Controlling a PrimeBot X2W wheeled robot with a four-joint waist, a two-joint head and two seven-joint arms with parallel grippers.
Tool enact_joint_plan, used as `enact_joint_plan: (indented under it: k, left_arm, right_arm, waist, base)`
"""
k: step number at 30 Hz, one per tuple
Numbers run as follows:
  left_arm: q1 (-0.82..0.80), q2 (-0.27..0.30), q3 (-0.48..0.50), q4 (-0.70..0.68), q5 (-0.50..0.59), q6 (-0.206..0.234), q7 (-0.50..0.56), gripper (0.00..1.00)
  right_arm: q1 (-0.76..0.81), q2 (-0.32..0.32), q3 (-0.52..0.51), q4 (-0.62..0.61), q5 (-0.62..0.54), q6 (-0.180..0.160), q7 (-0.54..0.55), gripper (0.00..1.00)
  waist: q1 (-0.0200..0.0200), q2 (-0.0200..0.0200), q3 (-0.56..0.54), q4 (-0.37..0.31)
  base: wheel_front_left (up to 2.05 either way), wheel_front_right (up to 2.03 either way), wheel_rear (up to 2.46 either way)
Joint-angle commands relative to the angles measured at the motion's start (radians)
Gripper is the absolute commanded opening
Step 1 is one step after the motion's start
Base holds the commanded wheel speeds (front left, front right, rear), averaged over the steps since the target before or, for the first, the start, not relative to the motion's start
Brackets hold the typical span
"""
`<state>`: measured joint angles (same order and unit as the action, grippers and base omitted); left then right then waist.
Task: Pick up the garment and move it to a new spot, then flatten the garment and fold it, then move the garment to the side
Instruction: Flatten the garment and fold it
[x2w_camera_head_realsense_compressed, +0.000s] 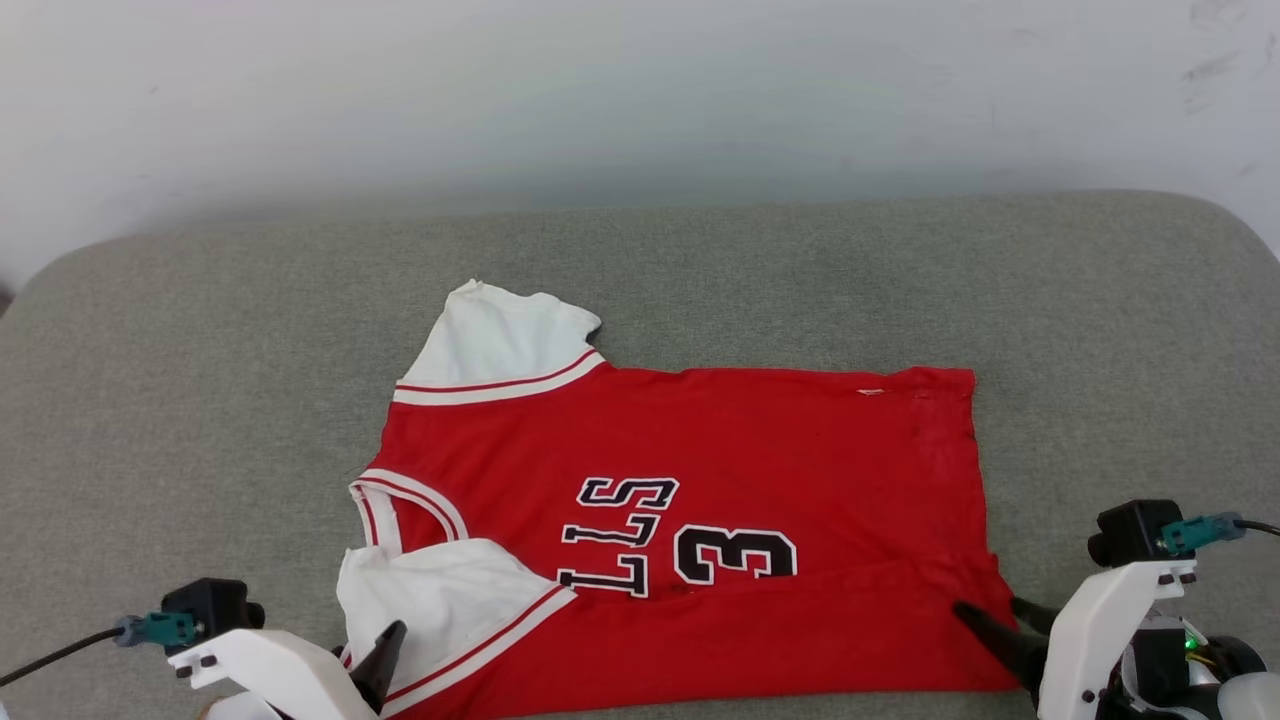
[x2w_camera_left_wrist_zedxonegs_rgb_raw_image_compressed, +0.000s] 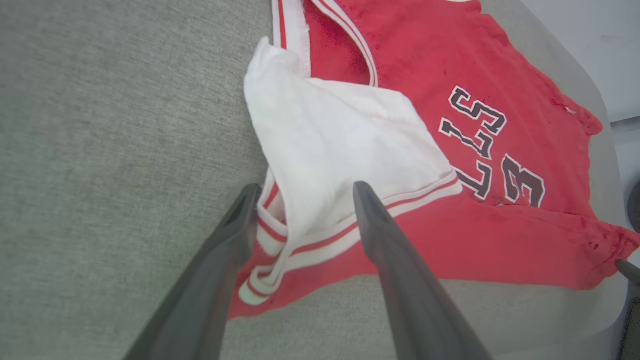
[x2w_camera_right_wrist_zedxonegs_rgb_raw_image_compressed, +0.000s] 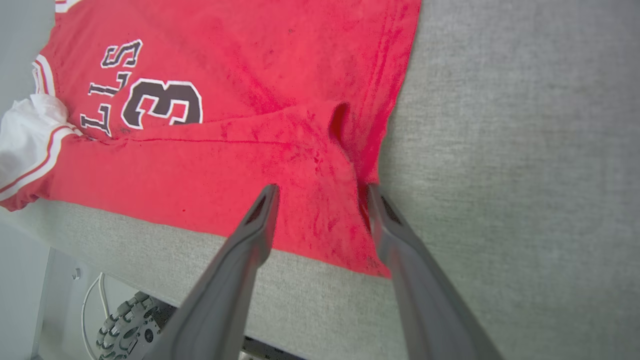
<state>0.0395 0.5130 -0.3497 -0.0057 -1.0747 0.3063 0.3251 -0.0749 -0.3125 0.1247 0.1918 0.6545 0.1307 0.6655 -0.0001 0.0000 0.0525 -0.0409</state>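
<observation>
The garment (x2w_camera_head_realsense_compressed: 760, 440), a red jersey, lies spread sideways on the grey padded surface, neck to the left and hem to the right. Its near long edge is folded up over the body and covers part of the black-white lettering (x2w_camera_head_realsense_compressed: 680, 540). One white sleeve (x2w_camera_head_realsense_compressed: 500, 345) points to the far side; the other (x2w_camera_left_wrist_zedxonegs_rgb_raw_image_compressed: 340, 145) lies folded over the near left corner. My left gripper (x2w_camera_left_wrist_zedxonegs_rgb_raw_image_compressed: 306, 187) is open, with its fingers on either side of that near sleeve's striped trim. My right gripper (x2w_camera_right_wrist_zedxonegs_rgb_raw_image_compressed: 323, 189) is open over the near hem corner, also seen at the lower right (x2w_camera_head_realsense_compressed: 988, 605).
The grey padded surface (x2w_camera_head_realsense_compressed: 200, 400) reaches a white wall (x2w_camera_head_realsense_compressed: 640, 100) at the back. Its front edge runs just under the garment, and below it a wheeled base (x2w_camera_right_wrist_zedxonegs_rgb_raw_image_compressed: 130, 330) and a white cable show. Bare padding lies to the left, to the right and behind the jersey.
</observation>
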Motion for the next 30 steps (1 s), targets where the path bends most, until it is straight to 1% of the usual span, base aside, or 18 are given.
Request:
enact_joint_plan:
  k: [1,3,8,13,18,21,24,26,30]
  left_arm:
    - [-0.019,0.0,0.009,0.009,0.014,-0.005,-0.018,1.0]
    - [-0.04,0.002,0.018,0.014,0.033,-0.014,-0.051,1.0]
    - [-0.088,0.017,0.043,-0.01,0.104,-0.002,-0.146,1.0]
    - [-0.163,0.016,0.057,-0.023,0.173,0.012,-0.229,1.0]
    - [-0.297,0.022,0.066,-0.015,0.227,0.009,-0.27,1.0]
    - [-0.398,0.026,0.073,0.008,0.246,0.001,-0.274,1.0]
    - [-0.505,0.041,0.073,0.047,0.257,-0.018,-0.25,1.0]
    - [-0.572,0.059,0.068,0.079,0.261,-0.035,-0.222,1.0]
    - [-0.703,0.11,0.05,0.159,0.253,-0.079,-0.115,1.0]
  right_arm:
    - [0.005,0.001,0.004,-0.012,0.002,0.0,-0.028,1.0]
    - [-0.001,-0.002,0.017,-0.035,-0.013,0.0,-0.102,1.0]
    - [-0.024,0.005,0.023,-0.095,-0.068,0.0,-0.316,1.0]
    - [-0.053,0.041,-0.005,-0.125,-0.141,0.0,-0.447,1.0]
    - [-0.105,0.066,-0.03,-0.185,-0.191,0.0,-0.534,1.0]
    - [-0.15,0.079,-0.038,-0.217,-0.218,0.0,-0.58,1.0]
    - [-0.2,0.084,-0.047,-0.246,-0.243,0.0,-0.621,1.0]
    - [-0.23,0.086,-0.051,-0.263,-0.253,0.0,-0.642,1.0]
    - [-0.281,0.086,-0.058,-0.285,-0.271,0.0,-0.665,1.0]
  waist:
    - [0.0001,0.0,0.002,-0.005]
    - [0.0001,0.0,0.0,-0.012]
    - [0.0001,0.0,0.0,-0.038]
    - [0.0001,0.0,0.03,-0.073]
    - [0.0001,0.0,0.12,-0.112]
    - [0.0001,0.0,0.202,-0.136]
    - [0.0001,0.0,0.282,-0.159]
    - [0.0001,0.0,0.327,-0.175]
    - [0.0001,0.0,0.397,-0.205]
  base:
    - [0.0,0.0,0.0]
    - [0.0,0.0,0.0]
    - [0.0,0.0,0.0]
    - [0.0,0.0,0.0]
    - [0.0,0.0,0.0]
    - [0.0,0.0,0.0]
    - [0.0,0.0,0.0]
    - [0.0,0.0,0.0]
    - [0.0,0.0,0.0]
